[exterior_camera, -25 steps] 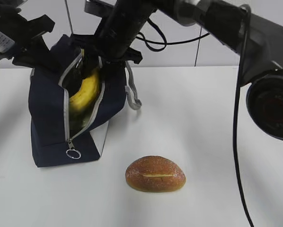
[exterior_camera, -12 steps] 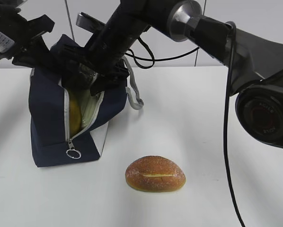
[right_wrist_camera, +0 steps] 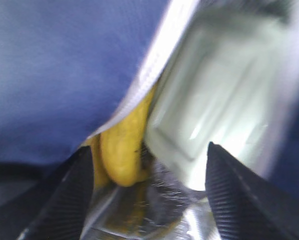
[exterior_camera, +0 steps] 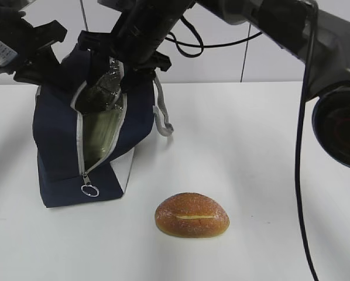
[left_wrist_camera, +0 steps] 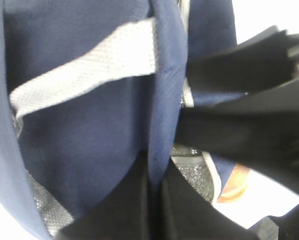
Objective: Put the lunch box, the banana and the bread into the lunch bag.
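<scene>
The lunch bag (exterior_camera: pixel 75 146) stands at the bench's (exterior_camera: pixel 268 175) back left, mouth held by the left pincer (left_wrist_camera: pixel 154 200), pinching its fabric. The right pincer (right_wrist_camera: pixel 144 185) hangs spread over the lunch box (right_wrist_camera: pixel 214 100) and banana (right_wrist_camera: pixel 119 150) inside. The bread (exterior_camera: pixel 192 215) lies near the front edge, with open room around it. Withdrawing could snag the zipper edge and tip the bag.

A plain white tabletop (exterior_camera: pixel 251 152) is seen across the foreground. Behind it, a pale wall (exterior_camera: pixel 222 64) is divided by thin dark vertical seams (exterior_camera: pixel 243 58).
</scene>
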`<state>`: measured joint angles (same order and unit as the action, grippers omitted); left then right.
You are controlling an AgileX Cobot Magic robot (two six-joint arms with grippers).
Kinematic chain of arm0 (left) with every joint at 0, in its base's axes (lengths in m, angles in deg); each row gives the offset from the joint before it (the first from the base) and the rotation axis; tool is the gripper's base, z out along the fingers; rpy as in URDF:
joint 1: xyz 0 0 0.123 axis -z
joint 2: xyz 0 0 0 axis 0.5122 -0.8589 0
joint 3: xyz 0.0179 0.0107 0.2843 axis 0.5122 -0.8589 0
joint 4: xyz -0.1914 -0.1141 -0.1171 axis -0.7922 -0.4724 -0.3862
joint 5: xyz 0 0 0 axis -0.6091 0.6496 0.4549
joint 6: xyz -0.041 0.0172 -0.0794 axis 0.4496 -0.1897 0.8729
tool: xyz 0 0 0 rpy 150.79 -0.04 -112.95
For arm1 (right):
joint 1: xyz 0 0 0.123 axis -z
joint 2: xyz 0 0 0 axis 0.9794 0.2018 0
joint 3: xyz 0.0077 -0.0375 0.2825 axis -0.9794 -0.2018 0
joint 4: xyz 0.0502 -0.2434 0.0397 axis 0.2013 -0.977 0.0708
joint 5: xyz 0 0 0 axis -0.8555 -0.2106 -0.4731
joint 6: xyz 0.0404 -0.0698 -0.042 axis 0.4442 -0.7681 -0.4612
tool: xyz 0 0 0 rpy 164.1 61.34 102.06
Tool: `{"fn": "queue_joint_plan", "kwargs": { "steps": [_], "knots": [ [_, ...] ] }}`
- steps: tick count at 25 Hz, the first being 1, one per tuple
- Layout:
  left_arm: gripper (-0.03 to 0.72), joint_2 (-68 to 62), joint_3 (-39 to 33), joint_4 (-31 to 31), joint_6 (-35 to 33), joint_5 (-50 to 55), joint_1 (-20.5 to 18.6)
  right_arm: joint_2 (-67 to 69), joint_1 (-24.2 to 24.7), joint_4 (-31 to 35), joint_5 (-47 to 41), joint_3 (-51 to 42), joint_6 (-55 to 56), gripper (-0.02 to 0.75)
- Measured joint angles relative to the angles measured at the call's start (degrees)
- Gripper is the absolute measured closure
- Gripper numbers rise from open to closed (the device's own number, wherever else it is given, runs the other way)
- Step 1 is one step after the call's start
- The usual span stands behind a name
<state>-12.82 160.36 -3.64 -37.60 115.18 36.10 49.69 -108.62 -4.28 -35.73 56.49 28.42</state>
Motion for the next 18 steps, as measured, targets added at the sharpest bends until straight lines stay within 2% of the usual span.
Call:
{"fn": "queue_joint_plan", "kwargs": {
  "steps": [5, 8, 18],
  "knots": [
    [0.691, 0.0, 0.0, 1.2, 0.0, 0.5, 0.0, -3.4, 0.0, -6.8, 0.0, -1.1, 0.2, 0.239],
    [0.691, 0.0, 0.0, 2.0, 0.0, 0.7, 0.0, -7.0, 0.0, -10.3, 0.1, -5.9, 0.3, 0.239],
    [0.691, 0.0, 0.0, 3.6, 0.0, 0.9, 0.0, -23.5, 0.0, -18.9, 0.3, -36.2, -3.4, 0.239]
  ]
}}
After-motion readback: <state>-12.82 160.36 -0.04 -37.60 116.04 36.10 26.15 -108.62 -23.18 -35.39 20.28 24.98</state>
